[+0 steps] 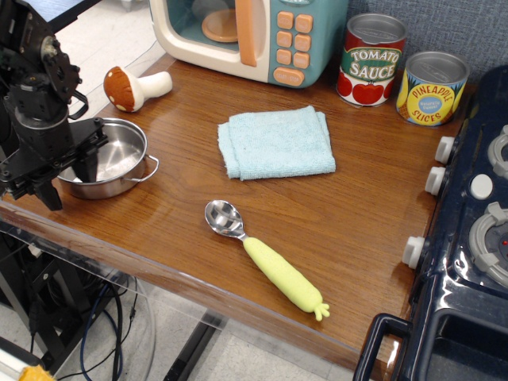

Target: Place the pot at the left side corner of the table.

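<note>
The shiny steel pot (pixel 119 155) sits upright on the brown wood-grain table (pixel 365 214), close to its front left corner. One wire handle points right. My black gripper (pixel 70 182) stands over the pot's left side. One finger (pixel 88 163) reaches inside the pot and the other is outside its left rim, near the table edge. The jaws look spread apart, astride the rim and not clamped on it. The pot's left rim is hidden behind the gripper.
A toy mushroom (pixel 131 86) lies behind the pot. A folded light-blue cloth (pixel 275 141), a yellow-handled spoon (pixel 266 258), a toy microwave (pixel 250 36), two tin cans (pixel 371 59) and the dark blue toy stove (pixel 468 230) take up the middle, back and right.
</note>
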`<control>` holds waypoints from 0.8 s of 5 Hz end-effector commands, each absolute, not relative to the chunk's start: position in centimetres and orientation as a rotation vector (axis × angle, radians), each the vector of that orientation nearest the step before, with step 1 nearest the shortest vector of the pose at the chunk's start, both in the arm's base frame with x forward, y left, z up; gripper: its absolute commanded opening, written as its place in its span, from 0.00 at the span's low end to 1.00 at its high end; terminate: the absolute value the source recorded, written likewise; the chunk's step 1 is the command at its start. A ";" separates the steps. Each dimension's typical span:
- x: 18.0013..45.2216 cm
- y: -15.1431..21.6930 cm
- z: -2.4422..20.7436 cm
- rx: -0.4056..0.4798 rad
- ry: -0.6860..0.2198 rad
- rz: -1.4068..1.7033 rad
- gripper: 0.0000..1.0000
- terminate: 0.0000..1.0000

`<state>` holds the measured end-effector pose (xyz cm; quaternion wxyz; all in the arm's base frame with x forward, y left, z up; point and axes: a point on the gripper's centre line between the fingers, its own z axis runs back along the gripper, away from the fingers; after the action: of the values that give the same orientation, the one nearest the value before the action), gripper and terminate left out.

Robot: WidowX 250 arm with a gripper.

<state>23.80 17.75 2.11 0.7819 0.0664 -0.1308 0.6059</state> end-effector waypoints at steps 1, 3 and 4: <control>23.4 16.3 7.1 0.176 -0.414 1.310 1.00 0.00; 23.8 15.3 10.0 0.146 -0.479 1.290 1.00 0.00; 23.8 15.3 10.0 0.146 -0.479 1.290 1.00 0.00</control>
<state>24.09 15.95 9.27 0.7733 0.0699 -0.2010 0.5972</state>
